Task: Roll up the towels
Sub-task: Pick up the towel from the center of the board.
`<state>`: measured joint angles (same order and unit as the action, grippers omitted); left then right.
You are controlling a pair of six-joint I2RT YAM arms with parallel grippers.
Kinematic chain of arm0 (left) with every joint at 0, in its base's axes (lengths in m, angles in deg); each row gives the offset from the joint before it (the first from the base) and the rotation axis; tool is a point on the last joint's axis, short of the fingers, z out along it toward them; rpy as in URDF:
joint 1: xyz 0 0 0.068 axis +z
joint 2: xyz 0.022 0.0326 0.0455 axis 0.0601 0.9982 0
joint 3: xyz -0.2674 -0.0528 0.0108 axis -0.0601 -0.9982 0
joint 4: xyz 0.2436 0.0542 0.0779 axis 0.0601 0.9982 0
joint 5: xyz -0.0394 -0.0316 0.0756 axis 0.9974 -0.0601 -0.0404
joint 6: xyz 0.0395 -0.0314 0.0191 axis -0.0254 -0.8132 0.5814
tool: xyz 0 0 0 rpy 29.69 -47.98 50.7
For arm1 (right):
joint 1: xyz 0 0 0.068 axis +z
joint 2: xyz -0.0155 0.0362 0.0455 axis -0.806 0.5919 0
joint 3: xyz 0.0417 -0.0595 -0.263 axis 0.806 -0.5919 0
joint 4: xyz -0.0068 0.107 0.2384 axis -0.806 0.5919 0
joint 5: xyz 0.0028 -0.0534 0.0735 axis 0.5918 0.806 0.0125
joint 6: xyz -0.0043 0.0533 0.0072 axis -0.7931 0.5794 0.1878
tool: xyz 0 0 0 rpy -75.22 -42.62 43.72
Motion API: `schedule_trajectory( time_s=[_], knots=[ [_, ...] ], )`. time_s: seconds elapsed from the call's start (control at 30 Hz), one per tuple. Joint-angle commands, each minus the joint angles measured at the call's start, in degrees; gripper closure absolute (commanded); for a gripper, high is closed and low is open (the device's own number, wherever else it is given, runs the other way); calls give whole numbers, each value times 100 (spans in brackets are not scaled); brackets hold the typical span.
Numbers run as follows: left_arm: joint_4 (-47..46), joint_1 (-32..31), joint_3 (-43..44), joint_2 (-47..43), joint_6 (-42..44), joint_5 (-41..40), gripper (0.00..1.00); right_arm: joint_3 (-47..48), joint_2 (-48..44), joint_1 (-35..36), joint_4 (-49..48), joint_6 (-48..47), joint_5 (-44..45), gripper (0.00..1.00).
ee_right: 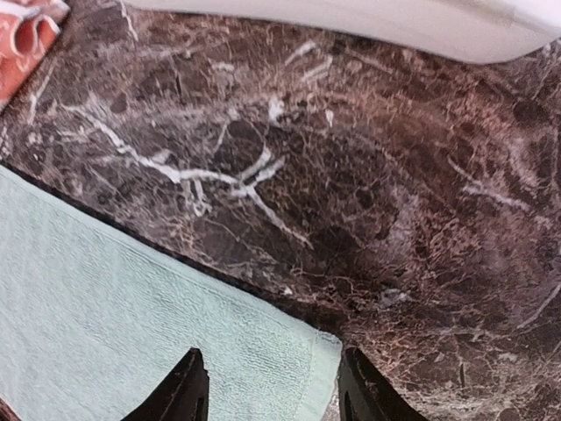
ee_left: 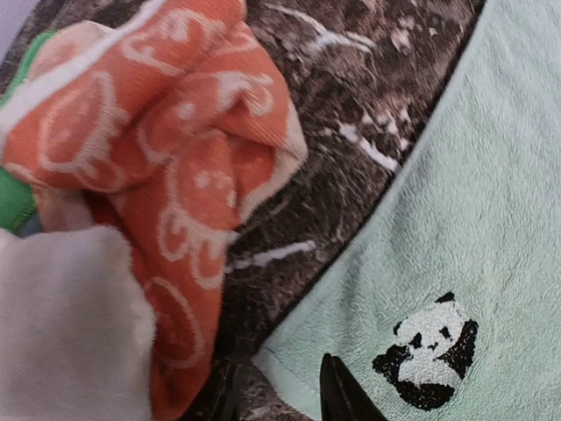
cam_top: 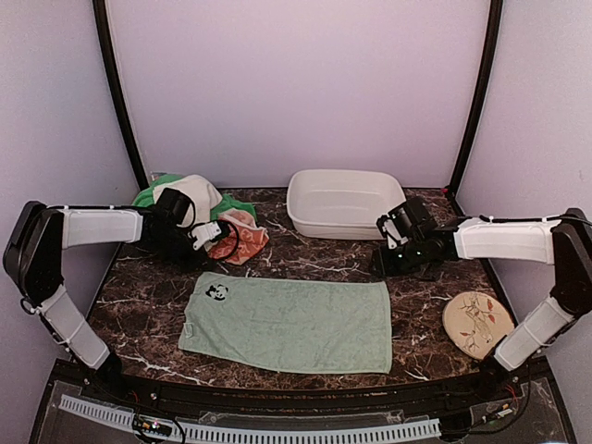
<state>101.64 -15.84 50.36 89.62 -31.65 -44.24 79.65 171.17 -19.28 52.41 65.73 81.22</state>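
Observation:
The pale sage-green towel (cam_top: 287,324) lies spread flat on the marble table, with a panda print (cam_top: 217,292) at its far left corner. My left gripper (cam_top: 209,237) is open just above that corner. In the left wrist view the corner (ee_left: 289,373) lies between the fingers (ee_left: 344,396), next to the panda (ee_left: 428,351). My right gripper (cam_top: 389,261) is open over the far right corner (ee_right: 302,368), with its fingers (ee_right: 181,393) on either side of it. The orange swirl towel (cam_top: 242,236), the cream-white towel (cam_top: 199,196) and the bright green towel (cam_top: 148,194) sit heaped at the back left.
A white plastic basin (cam_top: 342,202) stands at the back centre, just behind the right gripper; its rim shows in the right wrist view (ee_right: 351,17). A round floral plate (cam_top: 476,324) lies at the front right. The orange towel (ee_left: 175,149) lies close to the left gripper.

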Motion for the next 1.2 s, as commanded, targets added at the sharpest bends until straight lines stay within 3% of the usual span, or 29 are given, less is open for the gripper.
schedule_trajectory(
  time_s=[0.0,0.47,0.67,0.87,1.17],
  knots=[
    [734,-5,-89,321,921,360,66,176,397,-42,442,-372,-300,51],
    [738,-14,228,698,1076,143,66,726,1295,-42,851,-730,120,60],
    [939,-13,417,382,1242,292,67,775,1343,-48,902,-766,423,60],
    [971,-9,674,924,1197,1,74,891,1395,-42,941,-747,525,58],
    [1037,-13,640,1216,1326,-131,75,1004,1467,-42,1002,-766,388,59]
  ],
)
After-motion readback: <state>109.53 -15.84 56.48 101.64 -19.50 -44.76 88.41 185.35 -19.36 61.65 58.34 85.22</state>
